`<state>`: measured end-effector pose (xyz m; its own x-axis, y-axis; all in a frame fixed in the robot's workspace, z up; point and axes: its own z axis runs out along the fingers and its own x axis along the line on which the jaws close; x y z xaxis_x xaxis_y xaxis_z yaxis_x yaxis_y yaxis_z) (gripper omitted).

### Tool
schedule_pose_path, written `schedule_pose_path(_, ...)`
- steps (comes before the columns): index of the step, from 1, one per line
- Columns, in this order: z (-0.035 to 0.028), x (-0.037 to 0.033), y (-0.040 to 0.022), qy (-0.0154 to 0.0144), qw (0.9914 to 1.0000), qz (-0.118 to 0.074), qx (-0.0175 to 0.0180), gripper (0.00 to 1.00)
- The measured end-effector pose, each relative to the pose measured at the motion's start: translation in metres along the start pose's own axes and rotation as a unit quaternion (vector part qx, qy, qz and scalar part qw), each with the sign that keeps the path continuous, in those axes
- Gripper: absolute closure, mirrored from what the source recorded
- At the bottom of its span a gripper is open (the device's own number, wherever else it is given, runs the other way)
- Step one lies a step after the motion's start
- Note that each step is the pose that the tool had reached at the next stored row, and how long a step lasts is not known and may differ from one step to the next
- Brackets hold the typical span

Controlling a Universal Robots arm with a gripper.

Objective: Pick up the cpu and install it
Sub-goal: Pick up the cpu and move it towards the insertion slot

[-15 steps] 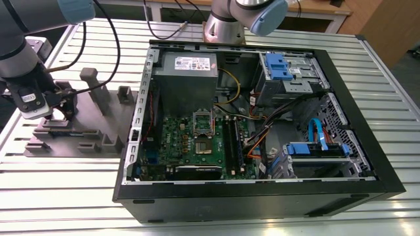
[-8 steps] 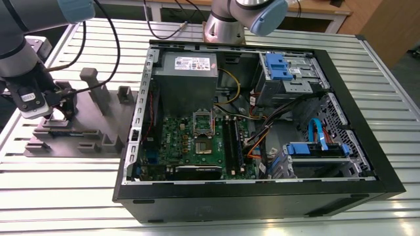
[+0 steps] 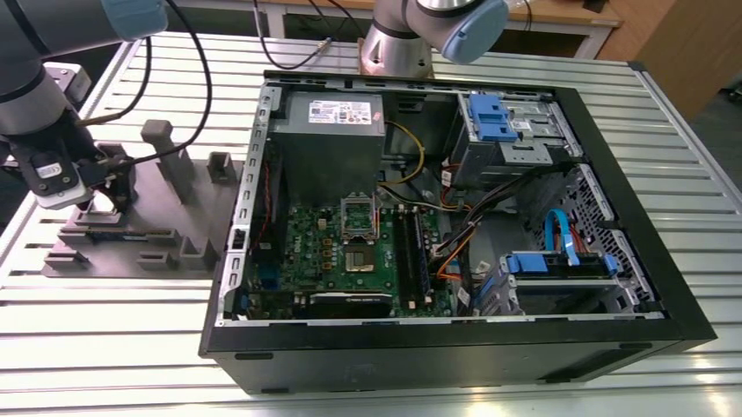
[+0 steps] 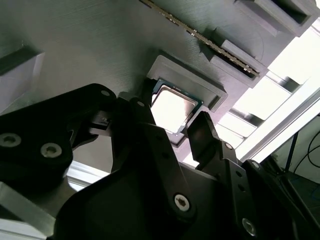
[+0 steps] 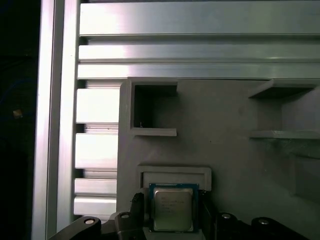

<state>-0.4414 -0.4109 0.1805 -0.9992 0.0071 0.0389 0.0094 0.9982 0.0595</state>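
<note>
Cpu (image 5: 172, 209): a small, flat, square chip with a brushed silvery metal lid and a thin greenish rim. It lies face up in a shallow walled pocket (image 5: 174, 175) of a matte grey printed fixture (image 3: 128, 248). The fixture sits on a ribbed aluminium tabletop (image 3: 116, 295), right beside the open computer case (image 3: 649, 287), on the exterior view's left.

The black pincer (image 4: 172, 117) hangs directly over the pocket. Its jaws are parted, one on each side of the chip and close to its opposite edges. Nothing is clamped, and the chip rests level in its seat.

Judged from its look, the chip is light and rigid, but it is delicate. The polished lid is likely slippery, and the underside, hidden here, should not be scraped or pressed. The safest hold appears to be on two opposite side edges, squarely and evenly, so it lifts flat and does not tip against the pocket wall.

The fixture shows fine layered print lines, with blocky posts and open rectangular slots. The tabletop is made of long, bright, reflective slats with dark grooves between them. Inside the case lies a green motherboard (image 3: 347, 252), and its silver socket frame (image 3: 357, 228) stands open near the middle.
</note>
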Motion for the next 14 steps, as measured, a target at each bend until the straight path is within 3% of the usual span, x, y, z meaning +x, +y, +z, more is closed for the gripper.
schedule_pose_path(5, 0.0001, 0.0004, 0.0, -0.0014, 1.0, 0.0, 0.0025, 0.45)
schedule_pose_path(14, -0.0011, 0.0004, 0.0002, -0.0016, 0.99999, 0.0, 0.0032, 0.45)
